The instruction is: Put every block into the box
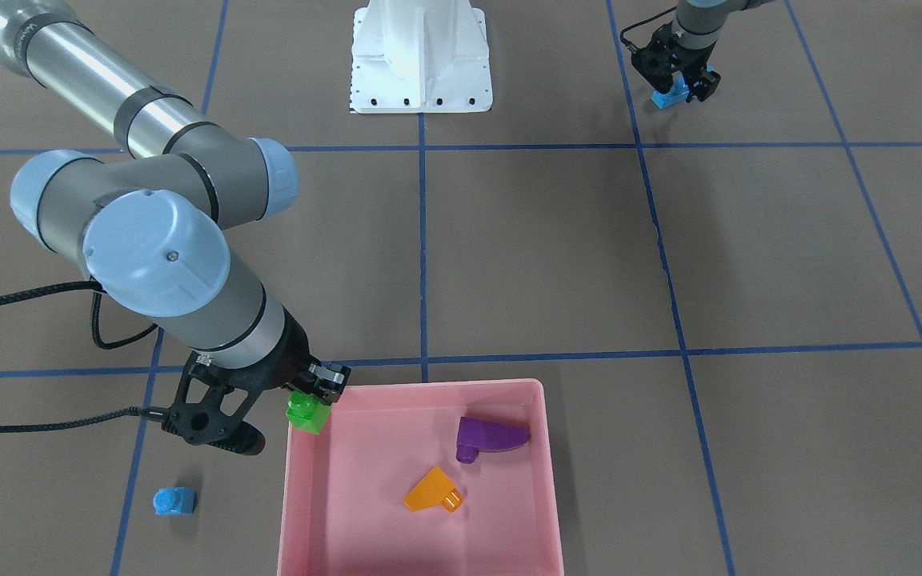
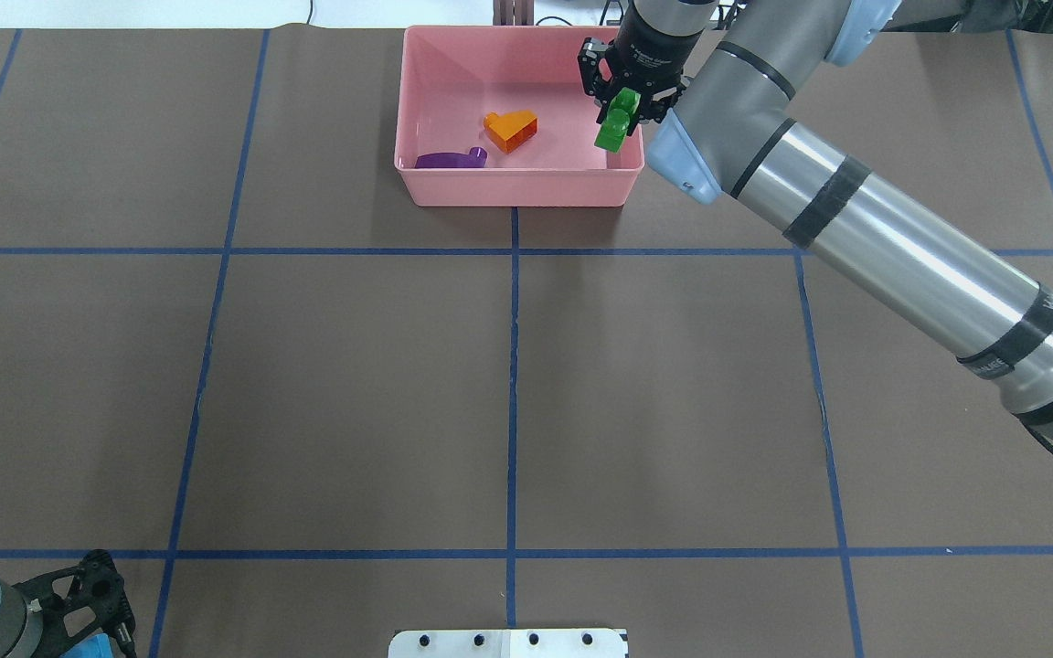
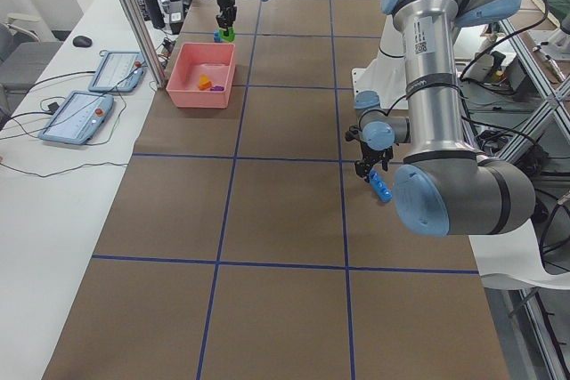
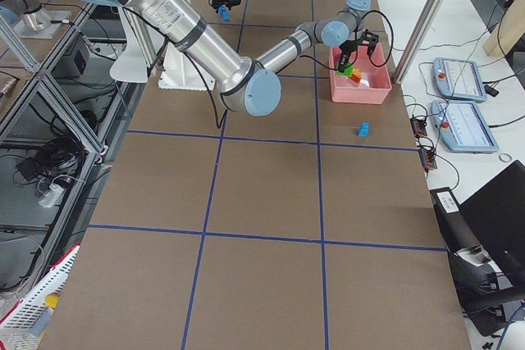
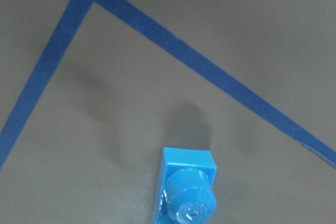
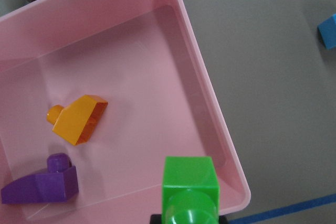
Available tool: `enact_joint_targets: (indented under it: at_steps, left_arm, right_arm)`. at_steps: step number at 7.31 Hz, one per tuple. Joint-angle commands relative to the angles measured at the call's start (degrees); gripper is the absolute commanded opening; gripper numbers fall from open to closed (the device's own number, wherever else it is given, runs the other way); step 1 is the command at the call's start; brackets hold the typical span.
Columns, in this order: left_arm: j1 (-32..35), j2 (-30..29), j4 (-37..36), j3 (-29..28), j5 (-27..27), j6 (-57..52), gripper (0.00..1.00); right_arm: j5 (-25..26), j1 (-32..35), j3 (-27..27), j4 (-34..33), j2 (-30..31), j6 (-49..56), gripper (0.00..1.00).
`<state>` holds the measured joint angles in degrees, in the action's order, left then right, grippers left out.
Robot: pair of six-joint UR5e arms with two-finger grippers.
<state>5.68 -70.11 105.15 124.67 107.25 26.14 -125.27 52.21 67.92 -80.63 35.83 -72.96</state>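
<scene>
The pink box (image 1: 541,480) holds the orange sloped block (image 1: 433,490) and the purple sloped block (image 1: 491,437). My right gripper (image 1: 313,392) is shut on the green block (image 1: 306,410) and holds it just above one corner of the box, inside the rim (image 6: 210,108) in the right wrist view. The tiny blue block (image 1: 174,502) lies on the table outside the box. Far off near the robot's base, my left gripper (image 1: 679,90) is open over the long blue block (image 1: 669,98), which rests on the table (image 5: 186,192).
The white metal base (image 1: 421,64) stands at the robot's side of the table. A side bench beyond the box carries tablets (image 3: 76,117) and an aluminium post (image 3: 134,15). A black cable (image 1: 29,424) trails from the right wrist.
</scene>
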Motion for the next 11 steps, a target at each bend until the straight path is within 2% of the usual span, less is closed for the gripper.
enact_joint_targets:
  at_steps: [1,2,4,5,6,7,9,10,11]
  left_arm:
    - [-0.4,0.0,0.0,-0.2,-0.2,0.0,0.67]
    - [-0.7,0.0,0.0,-0.2,-0.2,0.1,0.64]
    - [-0.8,0.0,0.0,-0.2,-1.2,0.1,0.46]
    - [-0.9,0.0,0.0,-0.2,-1.2,0.1,0.32]
    - [-1.1,0.1,-0.1,-0.3,-1.2,0.1,0.06]
    - [-1.1,0.1,-0.1,-0.3,-1.2,0.1,0.0]
    - [0.0,0.2,-0.2,1.3,-1.1,0.1,0.0]
    - [1.8,0.5,-0.6,6.2,0.5,0.2,0.0]
    - [7.1,-0.8,-0.6,7.9,3.9,0.2,0.0]
  right_arm:
    - [1.4,-0.9,-4.4,2.3,-2.2,-0.1,0.0]
    - [1.8,-1.1,-7.2,2.9,-4.3,-0.3,0.0]
    - [3.8,-1.8,-12.7,8.9,-6.1,-2.9,0.0]
    - [4.2,-1.8,-13.9,9.5,-6.6,-3.2,0.0]
    - [5.5,-2.5,-15.3,10.1,-7.3,-3.2,0.0]
    - [5.9,-2.8,-15.1,10.3,-7.2,-3.2,0.99]
    - [5.2,-1.3,-13.4,10.2,-7.0,-3.1,1.0]
    - [1.4,1.2,-9.2,9.8,-4.5,-2.7,1.0]
    - [-1.4,4.2,-6.4,9.9,-0.6,-1.7,1.0]
